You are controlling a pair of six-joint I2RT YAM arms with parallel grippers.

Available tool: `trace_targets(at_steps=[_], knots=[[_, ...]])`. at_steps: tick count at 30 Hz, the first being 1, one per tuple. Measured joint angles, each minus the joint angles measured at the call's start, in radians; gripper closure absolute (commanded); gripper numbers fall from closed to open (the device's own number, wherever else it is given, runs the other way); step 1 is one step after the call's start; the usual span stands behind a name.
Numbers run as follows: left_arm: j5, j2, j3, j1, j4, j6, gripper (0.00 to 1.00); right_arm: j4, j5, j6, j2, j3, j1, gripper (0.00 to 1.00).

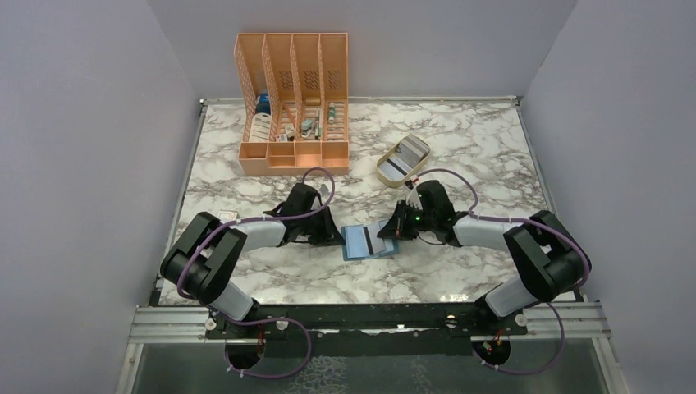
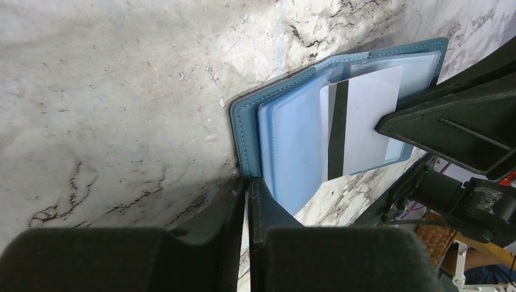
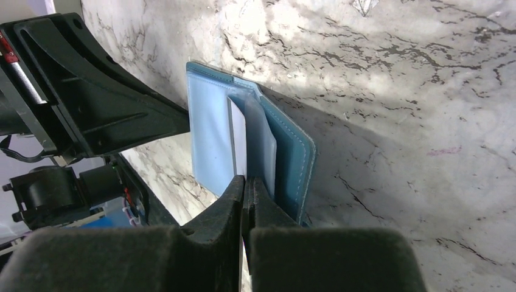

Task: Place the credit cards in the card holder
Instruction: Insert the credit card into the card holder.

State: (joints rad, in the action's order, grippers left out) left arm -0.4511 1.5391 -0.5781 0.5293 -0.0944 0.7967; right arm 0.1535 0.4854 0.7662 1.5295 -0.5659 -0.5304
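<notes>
The teal-blue card holder (image 1: pixel 358 244) lies open on the marble table between my two grippers, its lighter blue slots facing up. My left gripper (image 1: pixel 335 236) is shut on the left cover edge of the card holder (image 2: pixel 243 134), as the left wrist view (image 2: pixel 248 182) shows. My right gripper (image 1: pixel 394 232) is shut on a pale credit card with a dark stripe (image 2: pixel 365 121). The card sits partly inside a slot. In the right wrist view my right gripper (image 3: pixel 245 180) holds the card (image 3: pixel 238 143) edge-on against the card holder (image 3: pixel 295 158).
A beige oval tray (image 1: pixel 384 168) with more cards in it stands behind my right gripper. An orange slotted file rack (image 1: pixel 294 103) with small items stands at the back left. Walls close in the table on three sides.
</notes>
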Motion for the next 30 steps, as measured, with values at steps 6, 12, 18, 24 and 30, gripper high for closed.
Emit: trace_targets(at_steps=[6, 12, 18, 24, 30], knots=[[-0.002, 0.0, 0.003, 0.0, -0.006, 0.009, 0.9, 0.042, 0.0, 0.034, 0.0, 0.023, 0.0, 0.99], [-0.011, -0.003, 0.021, 0.0, -0.029, 0.03, 0.9, 0.058, 0.0, 0.05, 0.0, 0.024, 0.0, 0.99], [-0.016, -0.016, 0.047, 0.003, -0.054, 0.055, 0.9, 0.069, -0.001, 0.066, 0.0, 0.027, -0.009, 0.99], [-0.02, -0.017, 0.056, 0.003, -0.068, 0.066, 0.9, 0.079, -0.003, 0.073, 0.0, 0.029, -0.024, 0.84], [-0.031, -0.017, 0.064, 0.009, -0.077, 0.071, 0.9, 0.01, -0.029, 0.054, -0.004, 0.018, -0.044, 0.6]])
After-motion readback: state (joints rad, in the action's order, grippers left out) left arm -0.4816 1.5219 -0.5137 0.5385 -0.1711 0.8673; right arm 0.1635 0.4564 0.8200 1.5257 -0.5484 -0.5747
